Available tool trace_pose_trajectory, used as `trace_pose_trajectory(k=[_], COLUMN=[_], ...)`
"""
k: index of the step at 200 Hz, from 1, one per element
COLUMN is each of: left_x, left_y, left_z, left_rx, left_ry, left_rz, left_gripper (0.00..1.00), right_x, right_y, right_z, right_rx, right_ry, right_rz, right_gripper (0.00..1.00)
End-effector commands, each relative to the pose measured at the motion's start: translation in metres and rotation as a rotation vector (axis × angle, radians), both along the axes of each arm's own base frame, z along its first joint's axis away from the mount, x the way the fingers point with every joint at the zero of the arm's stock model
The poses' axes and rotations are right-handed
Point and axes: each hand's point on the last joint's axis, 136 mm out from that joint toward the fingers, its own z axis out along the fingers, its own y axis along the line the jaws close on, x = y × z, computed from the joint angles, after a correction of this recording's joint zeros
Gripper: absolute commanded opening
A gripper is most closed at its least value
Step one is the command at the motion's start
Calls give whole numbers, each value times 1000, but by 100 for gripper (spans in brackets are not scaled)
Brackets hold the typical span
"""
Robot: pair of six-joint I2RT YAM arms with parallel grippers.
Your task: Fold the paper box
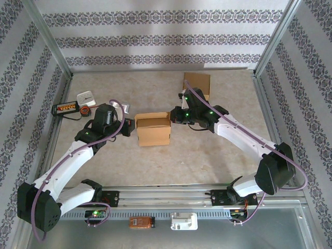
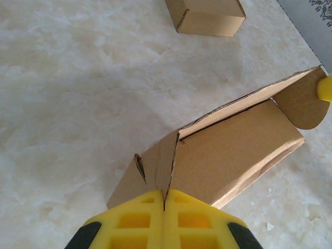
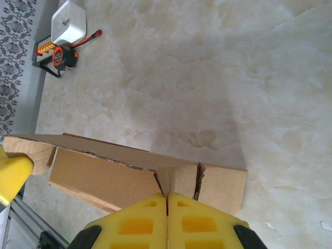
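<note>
A beige marbled table top [image 1: 207, 150] is carrying everything. A half-folded brown cardboard box [image 1: 153, 132] is sitting at its centre, its mouth facing up and its long axis running from 9 o'clock to 3 o'clock. A second, closed brown cardboard box [image 1: 198, 83] is lying well apart at 1 o'clock from it, by the back wall.

The left gripper [image 1: 128, 127] is meeting the central box at its 9 o'clock end and the right gripper [image 1: 174, 115] at its 3 o'clock end. Each pair of yellow jaws is pressing together on an end flap, the card's edge running into the seam between the fingers.

At 10 o'clock, a white square device [image 1: 86, 98], an orange tape measure [image 1: 84, 111] and a black rack of orange pieces [image 1: 65, 108] are sitting close together near the left wall, well apart from the box.

The left wrist view is adding the box's far flap with a rounded edge [image 2: 301, 101], with a yellow fingertip [image 2: 326, 88] touching it. The right wrist view is showing a torn slit [image 3: 197, 181] beside the pinched flap
</note>
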Motion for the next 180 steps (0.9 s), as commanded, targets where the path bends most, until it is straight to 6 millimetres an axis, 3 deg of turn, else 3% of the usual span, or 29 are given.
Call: trace_pose_trajectory(k=[1, 72, 143, 180], left_x=[3, 6, 9, 9], left_y=[-7, -13, -15, -19], left_z=[11, 23, 23, 30], left_rx=[-28, -123, -195, -238], left_ry=[-56, -46, 46, 55], left_rz=[-12, 17, 76, 80], left_gripper=[0, 0, 0, 0], right_x=[-13, -28, -29, -30], right_y=[3, -3, -2, -2], right_z=[-23, -45, -33, -14], right_rx=[-12, -61, -123, -218], right_ry=[77, 103, -9, -167], right_rz=[11, 6, 28, 50], right_gripper=[8, 7, 6, 2])
